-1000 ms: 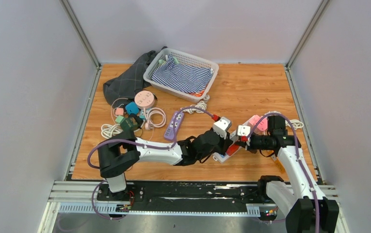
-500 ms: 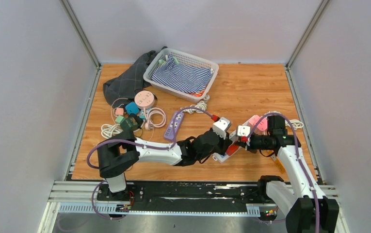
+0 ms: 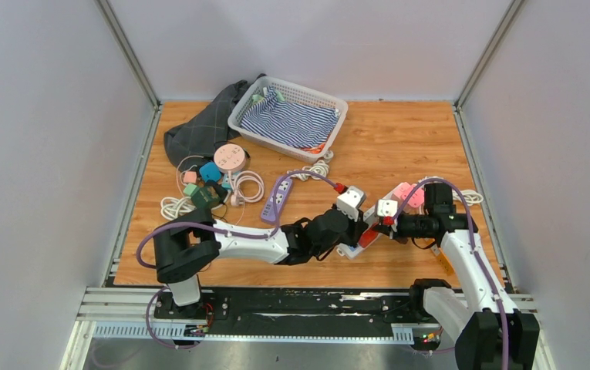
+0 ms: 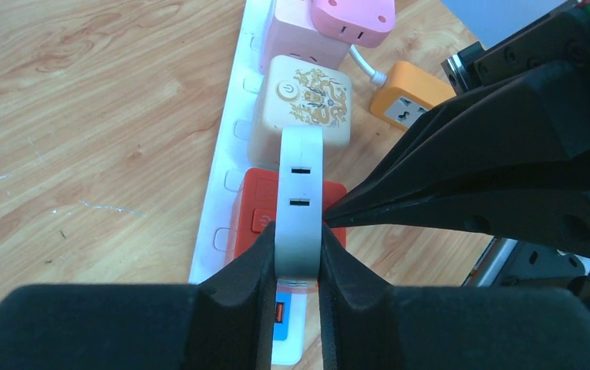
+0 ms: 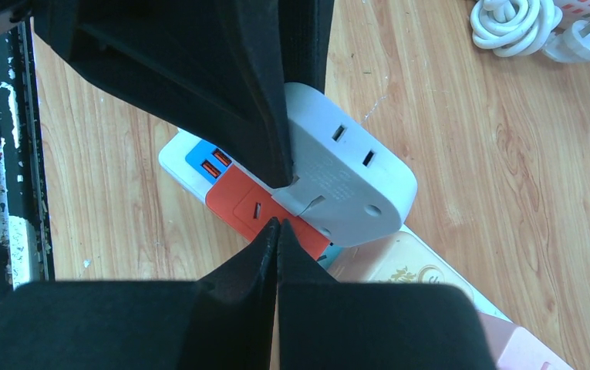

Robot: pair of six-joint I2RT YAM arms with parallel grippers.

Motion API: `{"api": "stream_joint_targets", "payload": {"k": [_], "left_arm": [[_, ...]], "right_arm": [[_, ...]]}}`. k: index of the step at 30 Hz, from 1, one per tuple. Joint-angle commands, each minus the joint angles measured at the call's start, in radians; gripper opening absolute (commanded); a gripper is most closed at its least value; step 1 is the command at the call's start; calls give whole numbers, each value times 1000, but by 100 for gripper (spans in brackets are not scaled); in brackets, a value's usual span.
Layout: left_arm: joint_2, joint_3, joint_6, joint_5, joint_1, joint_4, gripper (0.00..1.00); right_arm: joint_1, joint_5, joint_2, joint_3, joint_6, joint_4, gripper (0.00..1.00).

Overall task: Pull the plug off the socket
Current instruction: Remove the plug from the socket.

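- Pulling step in hand: the left claw (image 4: 298, 248) is clamped on the white plug (image 4: 301, 173), which sits between its fingers, pinched across its thin width.
- The right claw (image 5: 278, 231) is closed on nothing. Its tips are set against the orange socket block (image 5: 239, 202) just ahead of them, under the plug, probably bracing it.
- Next, I judge: the left claw draws straight off the block while the right pins it to the counter (image 4: 83, 116).
- Plug: flat, rounded, pale slab with two slots showing; it looks not yet free.

Two arms (image 3: 245, 240) (image 3: 469, 266), one basket (image 3: 330, 99), two power strips (image 3: 276, 199) (image 4: 226, 177), one dark cloth (image 3: 199, 131).
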Motion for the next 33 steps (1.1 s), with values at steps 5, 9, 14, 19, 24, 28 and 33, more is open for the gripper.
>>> {"api": "stream_joint_targets", "payload": {"k": [5, 9, 14, 19, 24, 28, 33], "left_arm": [[-60, -29, -92, -31, 34, -45, 0], [-53, -21, -134, -3, 34, -46, 0], [-35, -12, 41, -162, 7, -47, 0], [-17, -11, 170, -185, -23, -47, 0], [-40, -7, -17, 24, 31, -47, 0], [-59, -10, -109, 108, 69, -47, 0], [-75, -14, -82, 94, 67, -47, 0]], "right_arm": [[7, 129, 20, -37, -2, -128, 2], [7, 129, 21, -37, -3, -128, 2], [7, 130, 22, -38, -3, -128, 2], [7, 132, 27, -37, -4, -128, 1], [7, 138, 29, -38, -4, -128, 2], [8, 137, 31, -39, -4, -129, 2], [7, 136, 31, -38, -5, -130, 2]]}}
